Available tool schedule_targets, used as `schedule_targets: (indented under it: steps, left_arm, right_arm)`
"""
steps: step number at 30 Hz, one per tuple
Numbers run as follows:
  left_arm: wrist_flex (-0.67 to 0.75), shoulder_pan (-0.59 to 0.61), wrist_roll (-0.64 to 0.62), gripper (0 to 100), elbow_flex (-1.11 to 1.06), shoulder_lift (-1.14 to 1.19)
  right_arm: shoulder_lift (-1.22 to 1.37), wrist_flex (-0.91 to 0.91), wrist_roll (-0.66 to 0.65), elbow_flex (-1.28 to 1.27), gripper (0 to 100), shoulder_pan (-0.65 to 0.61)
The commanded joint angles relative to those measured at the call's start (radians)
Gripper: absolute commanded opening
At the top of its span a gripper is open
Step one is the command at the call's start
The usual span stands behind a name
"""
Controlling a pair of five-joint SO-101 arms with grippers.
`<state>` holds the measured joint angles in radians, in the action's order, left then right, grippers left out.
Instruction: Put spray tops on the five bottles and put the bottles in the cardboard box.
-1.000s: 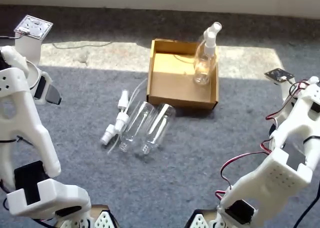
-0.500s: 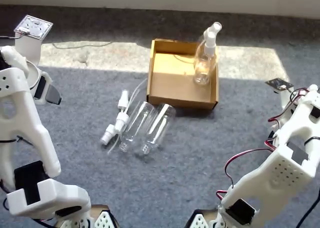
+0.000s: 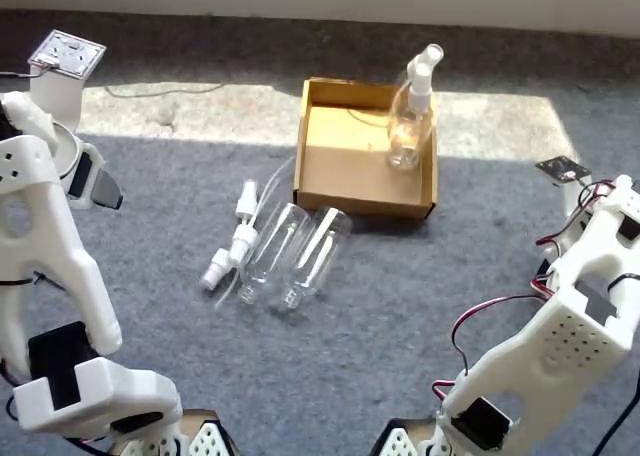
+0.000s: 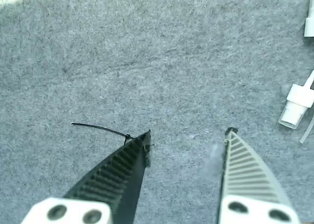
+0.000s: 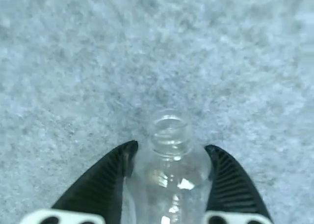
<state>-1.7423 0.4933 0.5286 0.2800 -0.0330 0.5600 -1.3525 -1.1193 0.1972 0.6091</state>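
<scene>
1 topped bottle (image 3: pixel 408 126) in box (image 3: pixel 340 166); R end effector (image 5: pixel 170 146) grips topless bottle (image 5: pixel 169 172), L end effector (image 4: pixel 189 133) spread empty, 2 loose bottles (image 3: pixel 272 241) wait.

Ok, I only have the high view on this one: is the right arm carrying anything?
Observer: Yes. Its wrist view shows the right gripper closed on a clear bottle.
Operator: Capped yet?
Observer: No, its neck is open, with nothing screwed on.
Operator: And the left one?
Observer: The left gripper is open over the carpet, with nothing between its fingers.
</scene>
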Motion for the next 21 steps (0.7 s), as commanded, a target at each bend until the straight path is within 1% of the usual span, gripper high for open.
schedule_targets:
  steps: [1,3,7,10,12,17,19,21]
  left_arm:
    - [-0.008,-0.016,-0.009,22,0.012,-0.010]
    - [-0.008,-0.016,-0.009,22,0.010,-0.010]
    - [-0.008,-0.019,-0.009,22,0.010,-0.010]
    - [-0.008,-0.024,-0.009,22,0.016,-0.010]
    - [-0.009,-0.051,-0.011,21,0.013,-0.010]
    - [-0.011,-0.223,-0.012,9,-0.007,-0.010]
    - [-0.005,-0.297,-0.068,11,-0.036,-0.010]
    - [-0.003,-0.357,-0.150,16,-0.068,-0.008]
  right_arm:
    - [-0.005,0.012,0.092,0.010,3.6,-0.008]
    - [-0.010,0.012,0.132,0.012,0.5,-0.008]
    - [-0.071,0.010,0.224,0.010,0.3,-0.012]
    - [-0.168,0.010,0.319,0.010,0.3,-0.012]
    - [-0.252,0.010,0.374,0.004,0.3,-0.027]
    - [-0.490,0.018,0.494,-0.041,0.3,-0.114]
    - [-0.584,0.022,0.520,-0.120,0.3,-0.148]
    - [-0.690,0.053,0.528,-0.213,0.3,-0.202]
